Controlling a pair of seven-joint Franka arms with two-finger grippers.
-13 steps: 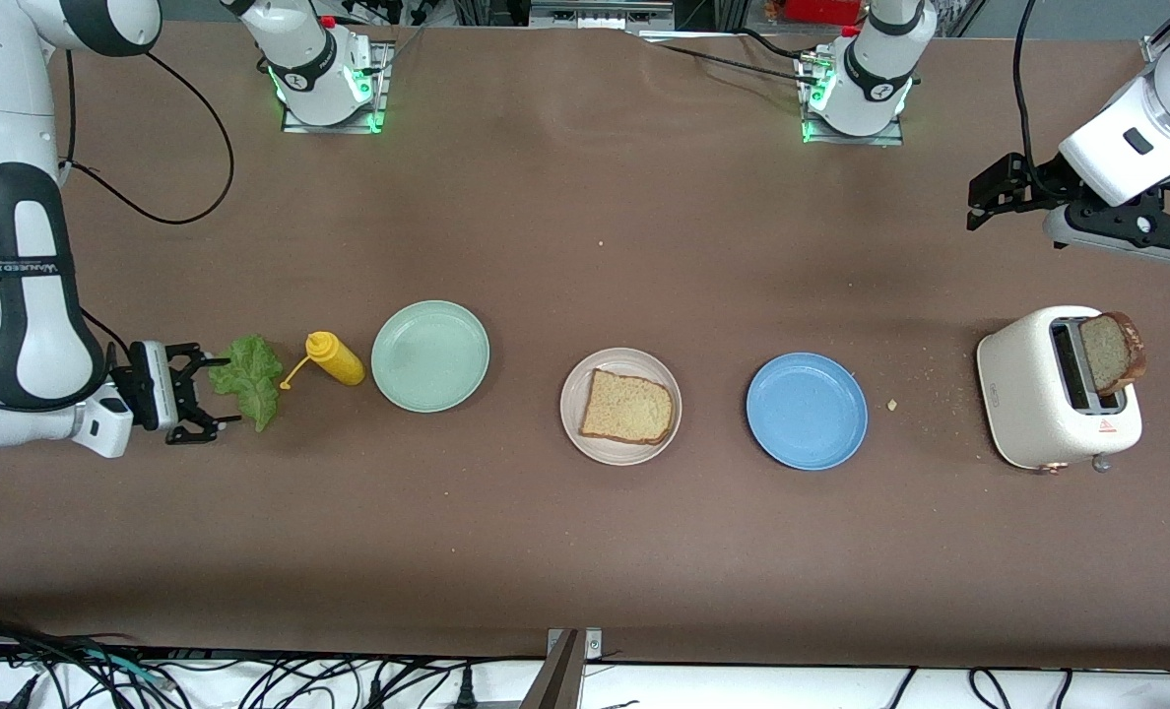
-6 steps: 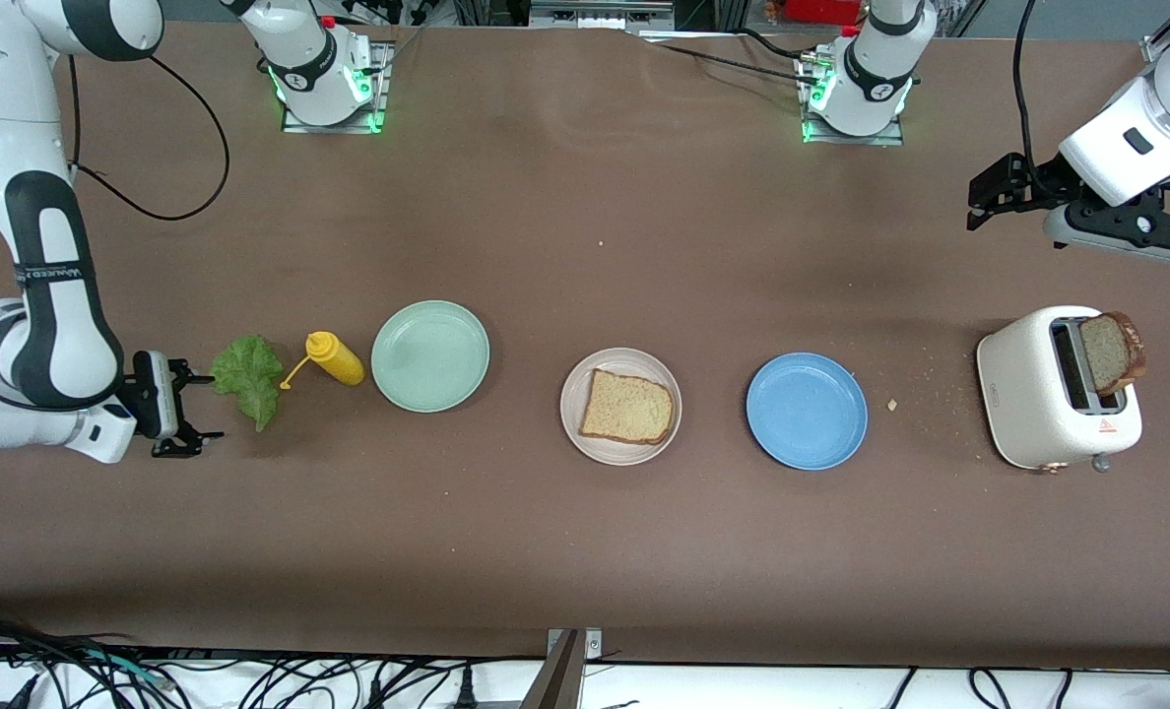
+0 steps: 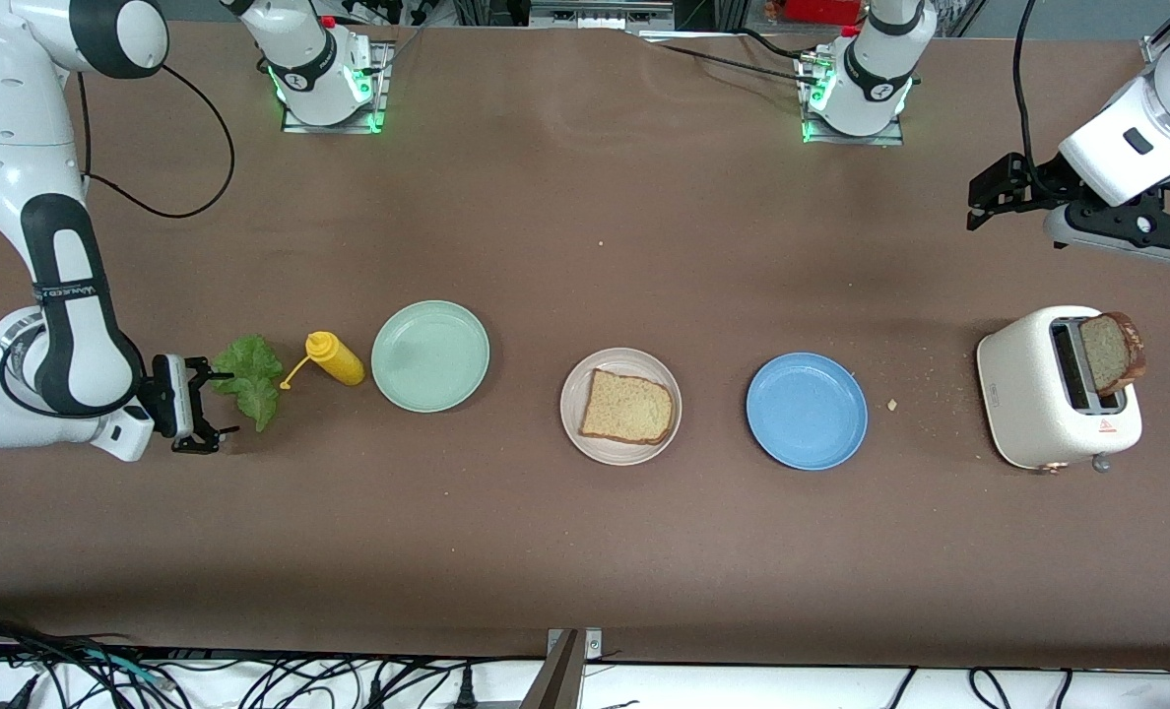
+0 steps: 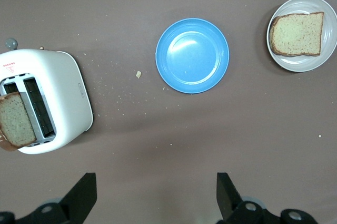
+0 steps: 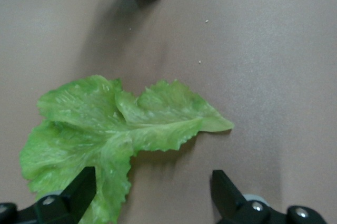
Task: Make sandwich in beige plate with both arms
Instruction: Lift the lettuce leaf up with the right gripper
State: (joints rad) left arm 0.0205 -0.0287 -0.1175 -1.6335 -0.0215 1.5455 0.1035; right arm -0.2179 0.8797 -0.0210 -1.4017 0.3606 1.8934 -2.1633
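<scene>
Brown surface [image 3: 585,551]. Right end effector [image 3: 213,405] released, low at lettuce [image 3: 250,379]; its arm reads "WANUED". Left end effector [image 3: 979,202] released, waiting above toaster [image 3: 1048,394].

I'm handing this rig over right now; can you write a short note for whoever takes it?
Right gripper: open, low at the lettuce, one finger at the leaf's edge, nothing gripped.
Left gripper: open, empty, waiting above the table near the toaster.
Things: one bread slice lies on the beige plate; a second slice stands in the toaster slot. Lettuce lies on the table beside the mustard bottle.
Done: bottom slice placed.
Left: grip lettuce, lay it on the bread, then bring the toaster slice on top.
</scene>
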